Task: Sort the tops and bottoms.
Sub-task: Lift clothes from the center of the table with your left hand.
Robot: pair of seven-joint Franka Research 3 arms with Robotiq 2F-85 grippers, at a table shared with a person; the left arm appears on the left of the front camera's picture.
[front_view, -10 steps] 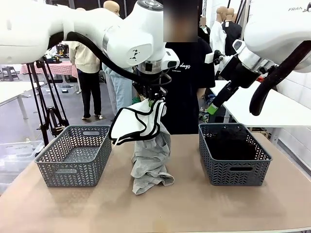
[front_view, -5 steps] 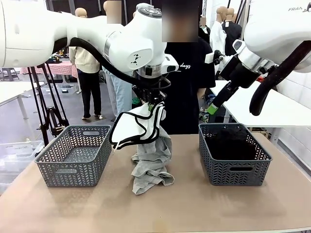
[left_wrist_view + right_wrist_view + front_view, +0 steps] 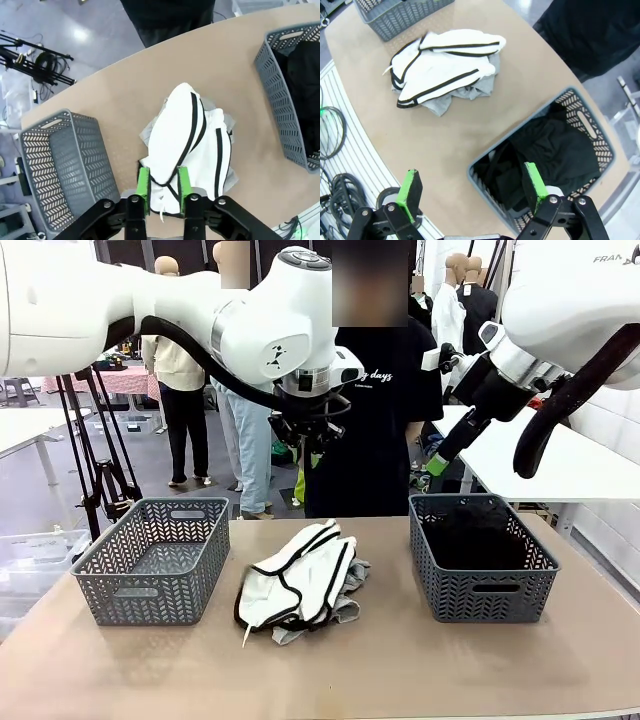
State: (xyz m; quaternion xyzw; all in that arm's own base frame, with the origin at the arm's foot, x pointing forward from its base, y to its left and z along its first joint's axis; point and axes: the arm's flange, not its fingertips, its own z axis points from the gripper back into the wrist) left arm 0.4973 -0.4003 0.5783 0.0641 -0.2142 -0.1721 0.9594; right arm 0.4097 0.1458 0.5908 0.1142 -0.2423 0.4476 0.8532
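Sorting looks barely half started to me. Going left to right: the left basket [image 3: 140,602] has nothing in it at all, just bare grey plastic.

Next over, mid-table, is the pile. A white top with black piping [image 3: 300,575] lies crumpled on a grey garment [image 3: 442,102], and both are flat on the table [image 3: 400,670] between the baskets, touching neither one. The left gripper [image 3: 312,445] hangs straight above that pile. From its wrist camera the green fingers [image 3: 144,186] sit a narrow gap apart with nothing pinched between them, and the cloth is well below.

Then the right basket [image 3: 490,595], which has black clothing [image 3: 555,155] bunched in the bottom. I can't tell if that's one piece or several, since it's all one dark lump.

Farthest right, the right gripper [image 3: 470,187] hovers up high over that basket, fingers spread wide and empty.

Count: two baskets, two loose garments out on the table (one white, one grey), and at least one black item already binned. A person in a black shirt [image 3: 375,430] is standing at the far edge.

So my guess is one category has its start in the right basket, and the two loose pieces are left to go, with at least one probably headed for the empty left basket.
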